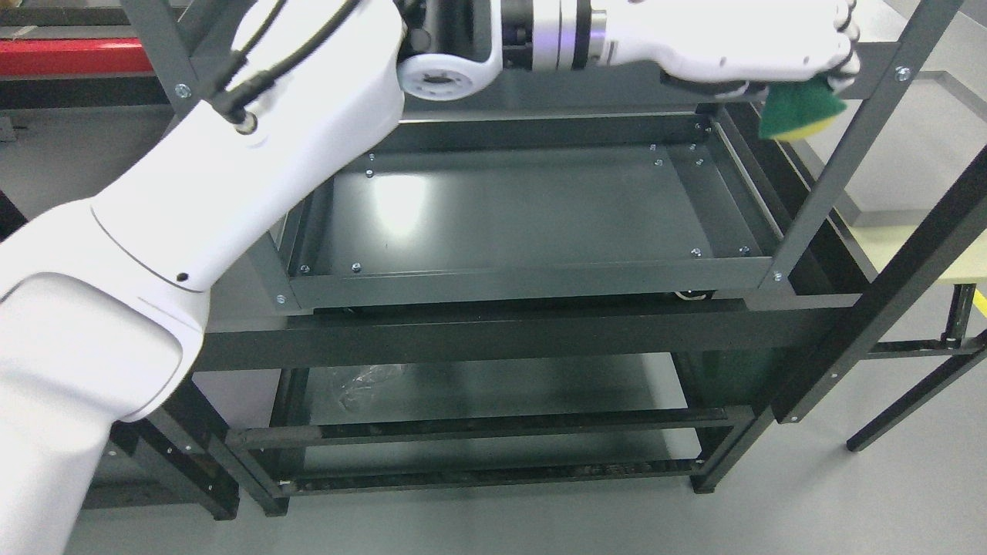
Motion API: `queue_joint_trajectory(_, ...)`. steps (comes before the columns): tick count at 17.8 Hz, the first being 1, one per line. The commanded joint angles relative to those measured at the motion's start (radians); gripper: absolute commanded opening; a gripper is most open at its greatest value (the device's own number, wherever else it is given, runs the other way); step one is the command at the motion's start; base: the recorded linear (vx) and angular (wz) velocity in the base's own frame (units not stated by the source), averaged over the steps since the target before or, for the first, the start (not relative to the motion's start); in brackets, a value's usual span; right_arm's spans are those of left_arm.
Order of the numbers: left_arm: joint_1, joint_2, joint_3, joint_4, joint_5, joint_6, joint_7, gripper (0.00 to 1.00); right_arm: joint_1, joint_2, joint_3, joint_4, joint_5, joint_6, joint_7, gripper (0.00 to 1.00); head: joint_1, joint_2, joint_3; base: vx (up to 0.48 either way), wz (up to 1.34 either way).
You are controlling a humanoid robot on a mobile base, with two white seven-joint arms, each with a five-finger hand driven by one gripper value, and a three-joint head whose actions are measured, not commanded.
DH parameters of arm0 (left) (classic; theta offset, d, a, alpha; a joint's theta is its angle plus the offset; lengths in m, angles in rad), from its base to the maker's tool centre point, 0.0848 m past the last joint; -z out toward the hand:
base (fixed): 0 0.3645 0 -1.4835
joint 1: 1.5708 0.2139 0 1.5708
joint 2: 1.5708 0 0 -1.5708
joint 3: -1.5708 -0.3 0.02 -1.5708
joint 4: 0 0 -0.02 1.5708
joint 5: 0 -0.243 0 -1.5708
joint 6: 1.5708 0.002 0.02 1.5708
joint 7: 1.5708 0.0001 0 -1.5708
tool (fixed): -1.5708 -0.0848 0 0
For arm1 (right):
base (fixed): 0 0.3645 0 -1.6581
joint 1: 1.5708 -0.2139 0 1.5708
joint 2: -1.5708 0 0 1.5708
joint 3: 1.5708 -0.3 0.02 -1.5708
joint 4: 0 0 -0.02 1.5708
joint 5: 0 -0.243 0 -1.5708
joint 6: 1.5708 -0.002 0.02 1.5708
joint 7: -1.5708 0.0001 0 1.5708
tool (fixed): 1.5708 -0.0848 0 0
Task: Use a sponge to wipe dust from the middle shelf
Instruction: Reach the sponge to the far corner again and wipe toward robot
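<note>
- The left hand [740, 46] reaches across the top of the picture from the lower left, fingers curled around a green and yellow sponge [798, 112].
- The sponge hangs past the right edge of the dark metal shelf [524, 208], above it.
- The shelf tray is glossy, reflecting light.
- Grey floor [848, 493] surrounds the rack.

You're looking down on a dark grey metal shelf unit [532, 339] standing on a pale grey floor [848, 501]. The middle shelf [524, 216] is a shallow tray with raised rims — bare surface, small screws at corners, a glare patch left of centre. On the lower shelf [493, 389] lies crumpled clear plastic [362, 385] — left side.
</note>
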Motion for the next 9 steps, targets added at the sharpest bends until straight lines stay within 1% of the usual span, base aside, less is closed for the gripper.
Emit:
queue_joint_trajectory(1,0.06,-0.074,-0.084,0.064,-0.037,-0.01,0.001,0.0,0.0,-0.017,0.0,-0.017,0.0,0.072,0.0,1.0,0.0,0.0,0.0,0.0,0.0)
queue_joint_trajectory(7,0.101,0.132,0.074,-0.06,-0.032,-0.022,-0.001,0.0,0.0,-0.017,0.0,-0.017,0.0,0.072,0.0,1.0,0.0,0.0,0.0,0.0,0.0)
queue_joint_trajectory(9,0.114,0.179,0.114,-0.1,-0.029,-0.039,-0.002,0.0,0.0,-0.017,0.0,-0.017,0.0,0.072,0.0,1.0,0.0,0.0,0.0,0.0,0.0)
